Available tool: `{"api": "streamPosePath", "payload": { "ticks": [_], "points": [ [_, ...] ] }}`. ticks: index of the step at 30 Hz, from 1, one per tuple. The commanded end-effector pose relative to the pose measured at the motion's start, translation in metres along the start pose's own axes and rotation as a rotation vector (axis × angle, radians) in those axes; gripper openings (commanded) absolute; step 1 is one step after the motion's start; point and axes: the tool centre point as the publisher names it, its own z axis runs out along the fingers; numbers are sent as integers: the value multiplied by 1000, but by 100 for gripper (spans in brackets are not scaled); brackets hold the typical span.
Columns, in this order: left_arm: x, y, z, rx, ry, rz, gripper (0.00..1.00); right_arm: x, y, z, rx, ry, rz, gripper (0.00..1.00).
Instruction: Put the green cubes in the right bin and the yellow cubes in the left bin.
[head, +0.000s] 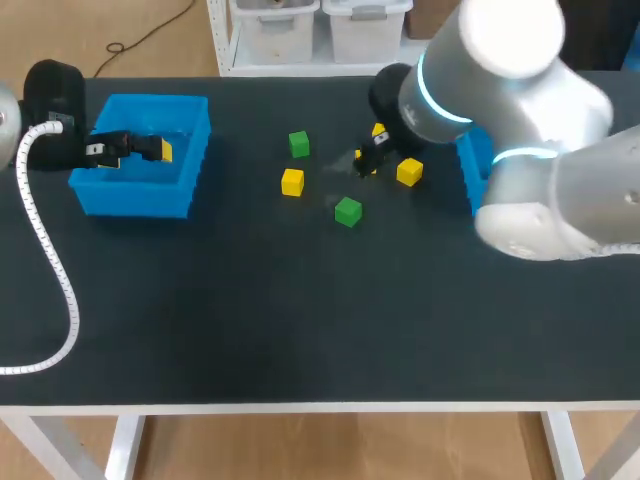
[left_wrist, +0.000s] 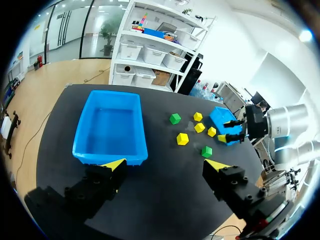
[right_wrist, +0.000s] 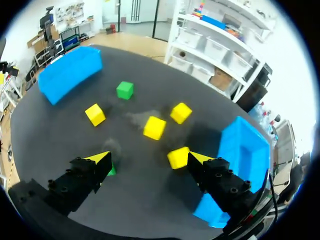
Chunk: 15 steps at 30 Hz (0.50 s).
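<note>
Two green cubes (head: 298, 144) (head: 348, 212) and two yellow cubes (head: 292, 182) (head: 409, 172) lie on the dark table between the bins. The right wrist view shows two more yellow cubes (right_wrist: 154, 127) (right_wrist: 181, 112) ahead of my right gripper (right_wrist: 149, 159). That gripper is open and empty. One of its fingers partly hides a green cube (right_wrist: 111, 171), and a yellow cube (right_wrist: 178, 157) sits by the other finger. In the head view my right gripper (head: 370, 150) hangs over the cube cluster. My left gripper (head: 140, 148) stands open and empty over the left blue bin (head: 135, 195).
The right blue bin (head: 478, 165) is largely hidden behind my right arm in the head view; it shows beside the gripper in the right wrist view (right_wrist: 240, 145). The left bin (left_wrist: 110, 127) looks empty. A white cable (head: 50, 260) trails over the table's left side.
</note>
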Motion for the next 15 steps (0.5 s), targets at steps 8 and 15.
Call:
{"api": "streamPosePath", "payload": {
  "ticks": [8, 15],
  "points": [
    [0, 1, 1, 4, -1, 0, 100, 3, 30, 21, -39, 80, -8, 100],
    [0, 1, 1, 4, -1, 0, 100, 16, 43, 28, -55, 115, -38, 100]
  ]
}}
